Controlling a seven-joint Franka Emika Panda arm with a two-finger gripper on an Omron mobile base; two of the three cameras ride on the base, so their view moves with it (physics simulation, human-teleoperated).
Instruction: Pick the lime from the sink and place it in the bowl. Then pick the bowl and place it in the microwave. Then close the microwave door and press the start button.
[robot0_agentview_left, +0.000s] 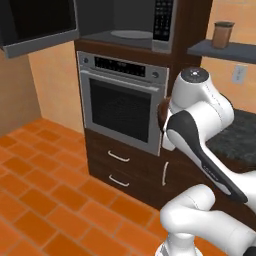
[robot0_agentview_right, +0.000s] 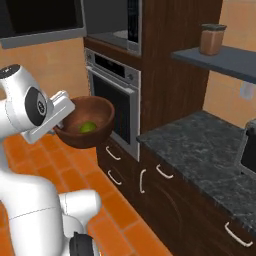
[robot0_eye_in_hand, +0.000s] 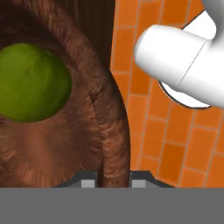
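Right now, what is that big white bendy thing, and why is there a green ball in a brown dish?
The white thing is a robot arm on a base that drives around a pretend kitchen. Two cameras ride behind it, left and right; the third sits on its hand. Its gripper pinches the wall of a wooden bowl and holds it in the air above the orange floor. The green ball is a lime lying inside. Up high, the microwave stands open above the oven.

no readable text, labels or numbers
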